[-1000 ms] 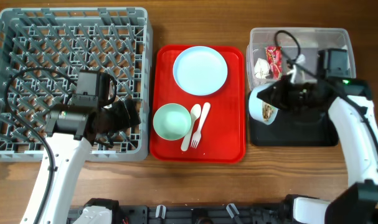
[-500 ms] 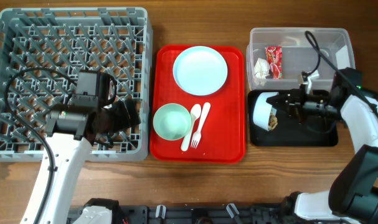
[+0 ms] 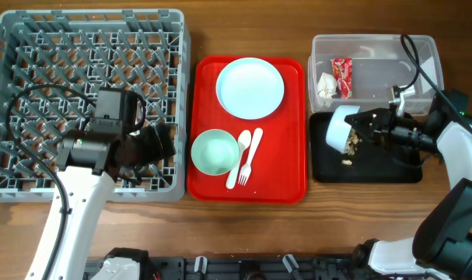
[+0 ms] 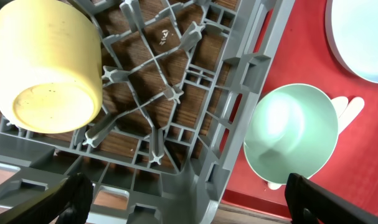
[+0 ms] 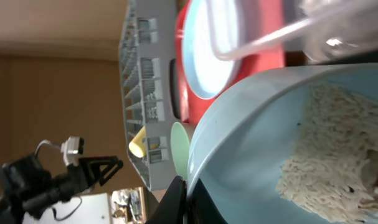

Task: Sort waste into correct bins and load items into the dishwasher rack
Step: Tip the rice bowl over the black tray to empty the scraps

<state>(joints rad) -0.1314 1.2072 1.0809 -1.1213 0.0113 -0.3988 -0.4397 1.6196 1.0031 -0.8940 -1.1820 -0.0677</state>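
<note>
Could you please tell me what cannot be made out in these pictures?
1. Overhead: the left arm hides the yellow cup in the rack.
2. Right wrist: the small bowl fills the lower right of the view, hiding the black tray below.
3. Overhead: the wrapper print is too small to read.

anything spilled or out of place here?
Nothing misplaced. The small blue bowl is tipped sideways in the right gripper above the black tray; a few food scraps lie inside that tray, none visible outside it.
</note>
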